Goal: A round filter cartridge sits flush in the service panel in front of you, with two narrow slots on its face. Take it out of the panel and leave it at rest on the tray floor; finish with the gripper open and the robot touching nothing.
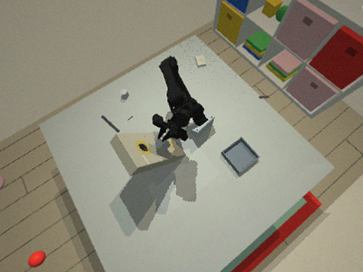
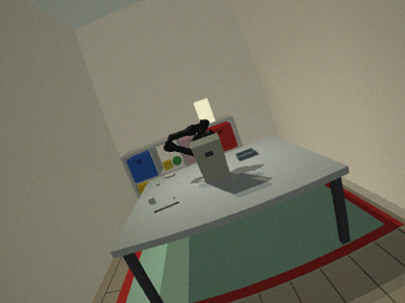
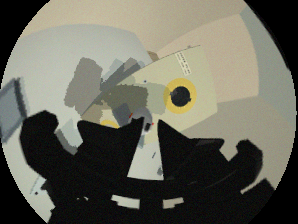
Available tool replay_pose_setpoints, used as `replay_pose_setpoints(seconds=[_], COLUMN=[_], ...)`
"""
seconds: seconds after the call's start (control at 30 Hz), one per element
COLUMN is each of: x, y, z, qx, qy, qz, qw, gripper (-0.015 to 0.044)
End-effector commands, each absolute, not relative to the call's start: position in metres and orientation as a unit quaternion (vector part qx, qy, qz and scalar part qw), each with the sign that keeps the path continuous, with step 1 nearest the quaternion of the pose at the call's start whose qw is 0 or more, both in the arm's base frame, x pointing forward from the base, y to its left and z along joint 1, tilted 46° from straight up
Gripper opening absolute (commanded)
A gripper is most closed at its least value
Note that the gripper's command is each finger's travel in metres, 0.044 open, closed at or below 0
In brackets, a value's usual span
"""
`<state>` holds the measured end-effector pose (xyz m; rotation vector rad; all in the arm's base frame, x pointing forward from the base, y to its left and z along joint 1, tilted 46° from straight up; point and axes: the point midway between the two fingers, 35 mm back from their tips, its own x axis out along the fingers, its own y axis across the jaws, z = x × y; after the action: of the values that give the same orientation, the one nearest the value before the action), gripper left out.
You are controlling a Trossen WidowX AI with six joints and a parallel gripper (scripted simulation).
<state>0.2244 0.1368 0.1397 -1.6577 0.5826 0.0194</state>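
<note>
The pale service panel (image 1: pixel 126 154) (image 2: pixel 212 165) (image 3: pixel 204 70) stands on the table, with an empty dark round hole (image 1: pixel 142 147) (image 3: pixel 181 96) inside a yellow ring. The grey cartridge (image 1: pixel 160 145) (image 3: pixel 138 114) is out of that hole, in front of the panel face and just beyond the fingertips. My gripper (image 1: pixel 163 138) (image 3: pixel 150 120) has a narrow gap between its fingers. In the wrist view the cartridge sits off to the left of that gap, partly behind the left fingertip, and does not look gripped. The tray (image 1: pixel 231 164) (image 2: pixel 248 157) (image 3: pixel 20 100) holds nothing visible.
A second yellow ring (image 1: pixel 171 145) (image 3: pixel 109 123) is partly hidden behind the fingers. A thin pale plate (image 1: pixel 204 126) stands by the arm. A dark rod (image 1: pixel 110 123) (image 2: pixel 167 206) and a small white cylinder (image 1: pixel 124 93) lie beyond the panel.
</note>
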Motion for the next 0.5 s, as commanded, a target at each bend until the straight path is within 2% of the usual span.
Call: replay_pose_setpoints(seconds=[0.0,0.23,0.47], x=[0.237,0.251,0.245], y=[0.158,0.182,0.214], z=[0.163,0.188,0.22], qx=[-0.721,-0.721,-0.715], qy=[0.251,0.251,0.25], qz=[0.005,0.004,0.005], qw=[0.646,0.646,0.652], gripper=[0.0108,0.0108,0.0292])
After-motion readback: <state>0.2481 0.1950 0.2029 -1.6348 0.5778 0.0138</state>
